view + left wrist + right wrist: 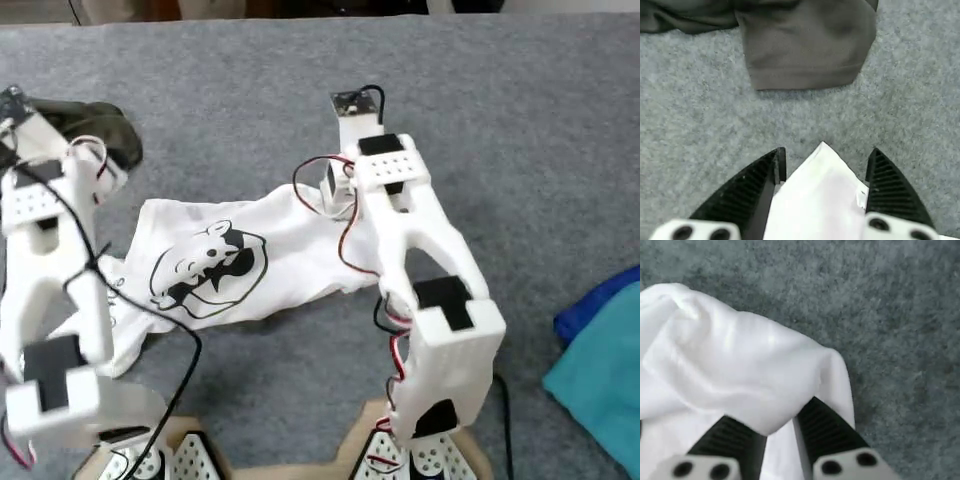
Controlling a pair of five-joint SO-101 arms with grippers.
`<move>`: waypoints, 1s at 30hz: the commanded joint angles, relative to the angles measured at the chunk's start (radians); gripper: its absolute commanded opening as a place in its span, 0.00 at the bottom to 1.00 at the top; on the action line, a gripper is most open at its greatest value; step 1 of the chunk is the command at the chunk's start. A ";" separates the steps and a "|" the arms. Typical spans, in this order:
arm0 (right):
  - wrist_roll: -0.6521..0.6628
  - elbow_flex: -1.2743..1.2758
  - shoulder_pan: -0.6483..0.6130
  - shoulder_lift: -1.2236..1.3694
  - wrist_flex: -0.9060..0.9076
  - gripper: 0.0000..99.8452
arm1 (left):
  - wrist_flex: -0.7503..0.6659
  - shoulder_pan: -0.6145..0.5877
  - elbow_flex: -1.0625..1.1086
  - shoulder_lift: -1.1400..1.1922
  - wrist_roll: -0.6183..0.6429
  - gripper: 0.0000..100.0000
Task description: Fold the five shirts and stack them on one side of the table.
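Judging progress: early stage, no folded stack visible. Rumpled white shirt [215, 265] lies mid-table [500, 110], unfolded. At its 2 o'clock end, right gripper [790, 415], fingers pinching white fabric. At its 10 o'clock corner, left gripper [827, 155], fingers spread, cloth corner between them, unclamped. Bunched dark shirt [110, 135] at table's 10 o'clock. Blue-teal cloth [600, 360] at 4 o'clock edge, fold state unclear. Likely all folding and stacking left.
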 commanded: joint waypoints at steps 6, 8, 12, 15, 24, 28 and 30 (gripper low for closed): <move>0.103 -0.042 0.114 0.038 -0.115 0.01 | 0.301 0.058 -0.488 0.328 0.080 0.27; 0.104 -0.038 0.133 0.050 -0.124 0.01 | 0.331 0.071 -0.555 0.398 0.095 0.27; 0.104 -0.041 0.130 0.068 -0.147 0.01 | 0.361 0.087 -0.641 0.535 0.101 0.27; 0.103 -0.041 0.127 0.068 -0.149 0.01 | 0.436 0.087 -0.715 0.611 0.100 0.26; 0.104 -0.041 0.133 0.071 -0.149 0.01 | 0.522 0.121 -0.807 0.704 0.101 0.26; 0.106 -0.041 0.133 0.073 -0.149 0.01 | 0.500 0.129 -0.807 0.711 0.124 0.26; 0.106 -0.041 0.133 0.073 -0.149 0.01 | 0.474 0.129 -0.798 0.711 0.123 0.26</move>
